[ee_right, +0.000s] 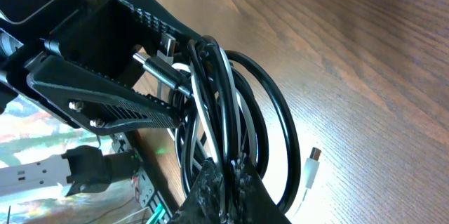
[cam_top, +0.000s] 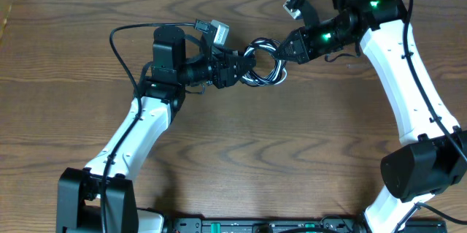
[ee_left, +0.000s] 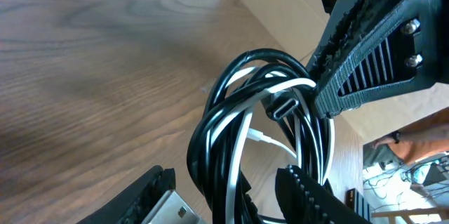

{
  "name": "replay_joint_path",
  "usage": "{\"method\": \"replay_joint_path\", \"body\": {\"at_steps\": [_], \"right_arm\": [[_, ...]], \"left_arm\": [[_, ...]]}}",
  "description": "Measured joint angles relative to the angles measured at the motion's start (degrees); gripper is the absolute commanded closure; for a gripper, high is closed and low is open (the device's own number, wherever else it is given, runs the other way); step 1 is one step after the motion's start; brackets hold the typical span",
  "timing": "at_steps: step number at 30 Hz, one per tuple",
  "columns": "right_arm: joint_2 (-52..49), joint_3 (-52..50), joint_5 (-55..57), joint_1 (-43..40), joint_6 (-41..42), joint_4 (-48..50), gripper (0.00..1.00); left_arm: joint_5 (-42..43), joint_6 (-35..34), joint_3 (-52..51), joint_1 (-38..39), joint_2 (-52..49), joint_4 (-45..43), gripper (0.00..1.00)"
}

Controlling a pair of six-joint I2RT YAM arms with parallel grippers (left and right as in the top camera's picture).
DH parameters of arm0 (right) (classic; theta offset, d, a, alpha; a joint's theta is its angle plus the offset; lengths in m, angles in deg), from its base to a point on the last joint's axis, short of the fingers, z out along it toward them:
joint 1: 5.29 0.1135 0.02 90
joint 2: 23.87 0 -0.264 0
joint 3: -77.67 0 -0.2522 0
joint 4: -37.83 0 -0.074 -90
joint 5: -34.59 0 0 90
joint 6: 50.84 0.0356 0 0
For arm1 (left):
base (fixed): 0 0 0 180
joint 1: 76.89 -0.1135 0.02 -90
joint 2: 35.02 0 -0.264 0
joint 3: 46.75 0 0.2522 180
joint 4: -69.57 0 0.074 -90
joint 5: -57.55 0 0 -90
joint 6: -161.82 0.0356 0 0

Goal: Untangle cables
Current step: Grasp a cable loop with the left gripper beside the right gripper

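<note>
While the coil of black and white cables [cam_top: 264,66] hangs over the desk [cam_top: 292,145], its loop lying left to right, the right gripper [cam_top: 283,50] is clamped on its right edge and the left gripper [cam_top: 235,69], equally near, has its jaws apart around its left side

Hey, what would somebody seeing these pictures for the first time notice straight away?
Most striking is the tangled coil of black and white cables, between the two arms at the far middle of the wooden table. The right gripper pinches one side, while the left gripper has its fingers either side of the other. In the right wrist view, a small white plug sticks out beside the coil.
</note>
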Motion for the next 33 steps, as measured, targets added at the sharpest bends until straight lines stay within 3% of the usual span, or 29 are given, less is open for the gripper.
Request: {"method": "replay_joint_path", "body": {"at_steps": [2,6,10,13,24,28,33], "right_arm": [[0.0,0.0,0.0,0.0,0.0,0.0,0.99],[0.0,0.0,-0.2,0.0,0.0,0.0,0.99],[0.0,0.0,-0.2,0.0,0.0,0.0,0.99],[0.0,0.0,-0.3,0.0,0.0,-0.1,0.99],[0.0,0.0,0.6,0.0,-0.8,-0.6,0.99],[0.0,0.0,5.3,0.5,1.1,-0.6,0.99],[0.0,0.0,17.6,-0.3,4.0,-2.1,0.92]], "left_arm": [[0.0,-0.2,0.0,0.0,0.0,0.0,0.48],[0.0,-1.5,0.0,0.0,0.0,0.0,0.66],[-0.1,-1.9,0.0,0.0,0.0,-0.1,0.74],[-0.1,-2.4,0.0,-0.1,0.0,-0.1,0.92],[-0.2,-2.6,0.0,-0.3,0.0,-0.2,0.92],[0.6,-2.8,0.0,-1.0,0.5,-0.1,0.92],[1.0,-3.0,0.0,-3.7,3.2,0.5,0.92]]}}
